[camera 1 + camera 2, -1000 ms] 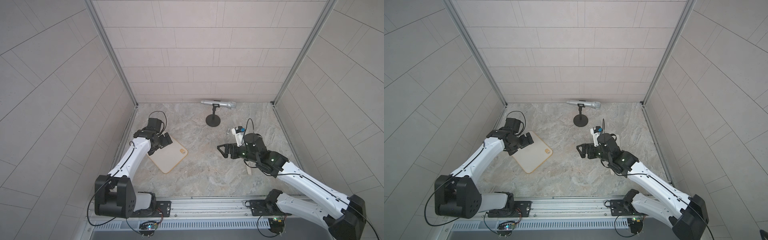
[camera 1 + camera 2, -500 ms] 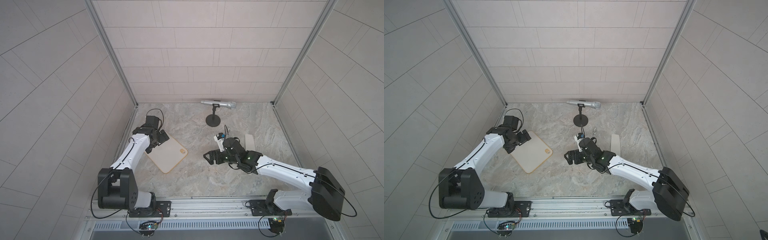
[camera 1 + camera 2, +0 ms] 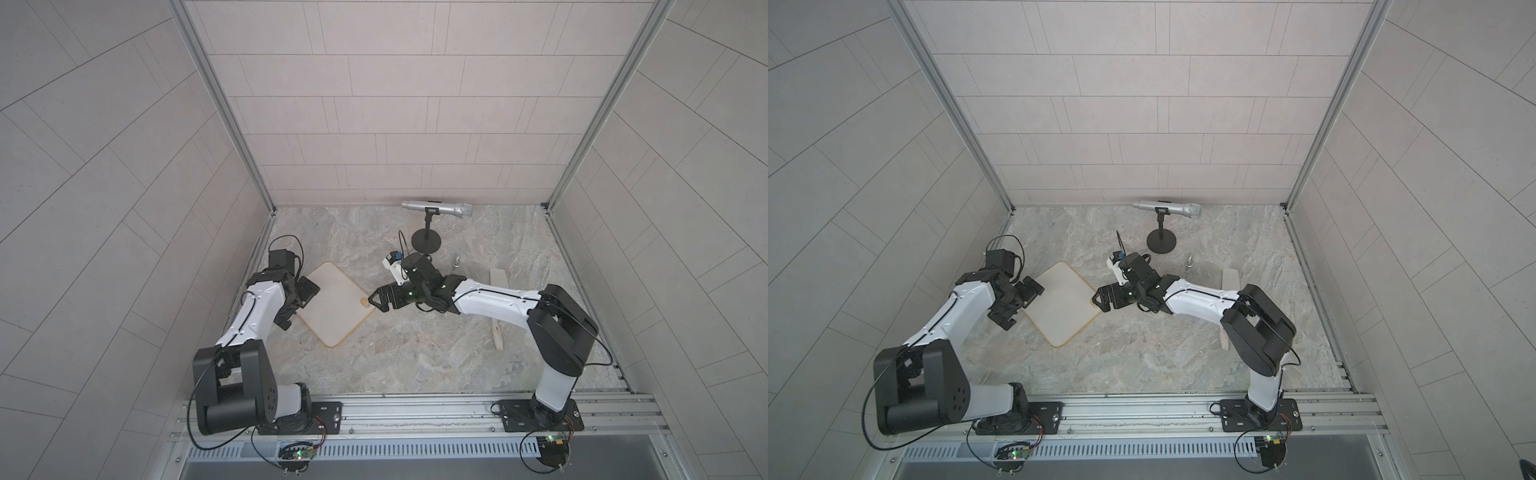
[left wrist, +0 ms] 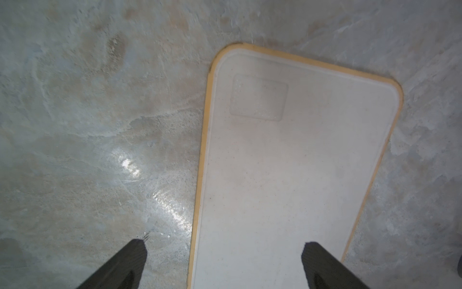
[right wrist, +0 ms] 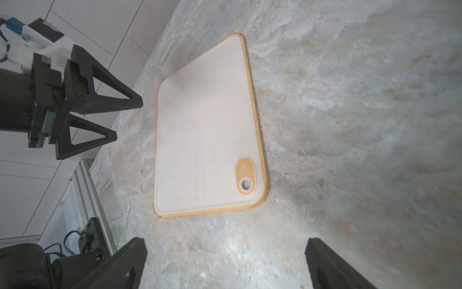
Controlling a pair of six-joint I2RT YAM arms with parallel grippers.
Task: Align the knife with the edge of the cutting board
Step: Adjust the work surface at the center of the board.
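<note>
Robot lab test cell: tile-look wall panels (image 3: 395, 124), alu corner posts (image 3: 224, 112), stone-look table (image 3: 415, 353), L arm (image 3: 257, 307) + R arm (image 3: 494, 305) bolted to alu rail (image 3: 415, 409), bare circuit boards (image 3: 297, 455).

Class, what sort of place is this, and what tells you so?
Probably a mock-kitchen robot test cell: tiled walls, a marbled worktop holding a cutting board, two arms bolted to a metal rail.

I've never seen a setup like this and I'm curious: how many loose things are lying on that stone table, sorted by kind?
Cutting board: 1
Knife: 1, partly hidden under an arm
Microphone on its stand: 1
Small silver piece: 1, too small to identify
Total: 4
</note>
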